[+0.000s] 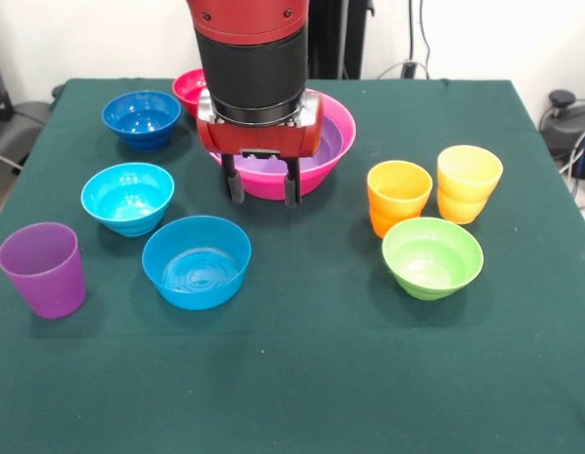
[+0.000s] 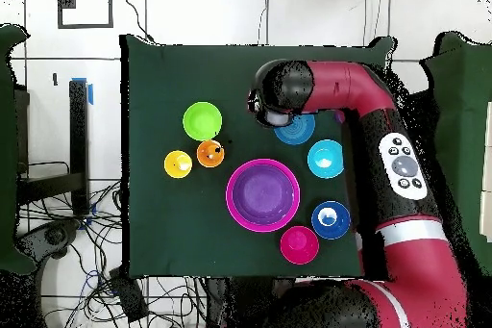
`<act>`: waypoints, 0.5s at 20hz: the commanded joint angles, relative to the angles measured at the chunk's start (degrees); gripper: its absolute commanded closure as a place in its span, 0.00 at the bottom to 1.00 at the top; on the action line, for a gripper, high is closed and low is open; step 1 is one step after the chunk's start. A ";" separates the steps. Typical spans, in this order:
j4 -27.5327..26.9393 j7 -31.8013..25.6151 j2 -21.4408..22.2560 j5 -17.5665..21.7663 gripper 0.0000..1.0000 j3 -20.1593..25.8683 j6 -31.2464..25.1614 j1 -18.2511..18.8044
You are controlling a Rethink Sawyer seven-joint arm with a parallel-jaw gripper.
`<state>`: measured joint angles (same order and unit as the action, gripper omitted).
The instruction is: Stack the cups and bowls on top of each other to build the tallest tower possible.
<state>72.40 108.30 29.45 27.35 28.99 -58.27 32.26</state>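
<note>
My gripper (image 1: 262,186) hangs open and empty well above the table, at the near side of the big hot-pink bowl (image 1: 318,178). The large purple bowl (image 1: 328,142) sits nested inside it; this pair is the tower, also seen from overhead (image 2: 230,195). The mid blue bowl (image 1: 196,261) lies just in front of the gripper. The cyan bowl (image 1: 128,197), dark blue bowl (image 1: 141,118) and small red-pink bowl (image 1: 188,88) stand to the left. The purple cup (image 1: 43,269) is at the near left. The orange cup (image 1: 398,195), yellow cup (image 1: 469,182) and lime green bowl (image 1: 433,256) stand to the right.
All pieces stand upright on the green tablecloth (image 1: 302,378). From overhead, the red arm (image 2: 384,132) reaches across the table's right side, partly covers the mid blue bowl (image 2: 298,132) and hides the purple cup.
</note>
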 commanded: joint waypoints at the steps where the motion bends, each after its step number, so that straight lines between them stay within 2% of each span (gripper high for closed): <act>1: 2.40 -13.84 -3.59 4.23 0.00 2.02 4.18 1.08; 10: 3.24 -13.35 -4.12 4.73 0.00 2.01 6.16 1.59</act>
<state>72.40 108.30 29.39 27.70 29.02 -56.13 33.57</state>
